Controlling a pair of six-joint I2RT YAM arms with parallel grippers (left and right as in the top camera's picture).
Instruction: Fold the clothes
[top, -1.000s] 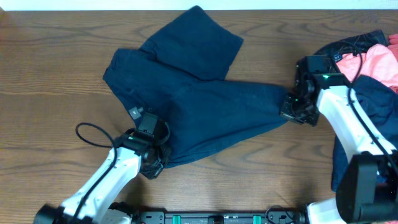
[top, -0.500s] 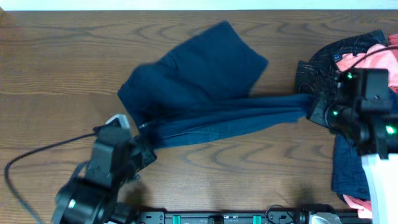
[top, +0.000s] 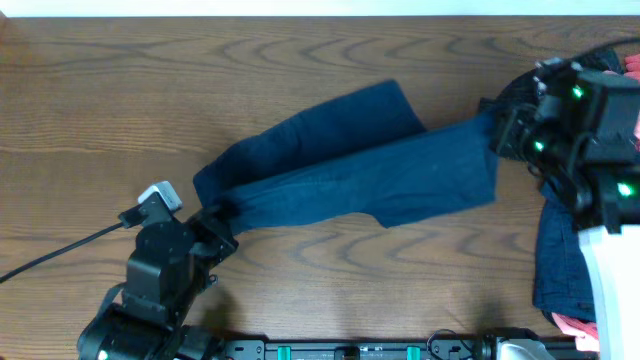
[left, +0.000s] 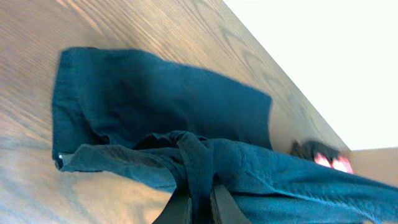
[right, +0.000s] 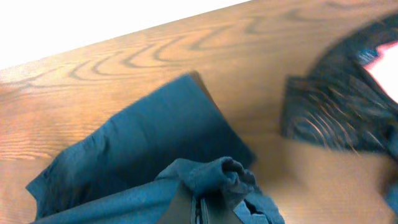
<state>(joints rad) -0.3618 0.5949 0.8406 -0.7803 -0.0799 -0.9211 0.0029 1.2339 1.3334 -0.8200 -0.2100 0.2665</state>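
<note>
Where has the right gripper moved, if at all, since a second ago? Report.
Yes. The right gripper carried the blue cloth toward the table's far edge.

Both jaws' tips hid in navy garment (top: 350, 170); clothes pile (top: 556, 272) cut off R edge.

A dark navy garment (top: 350, 170) is stretched across mid-desk, bunched at both ends, one flap lying toward the far edge. More clothes (top: 560, 265) are heaped at the right edge.
</note>
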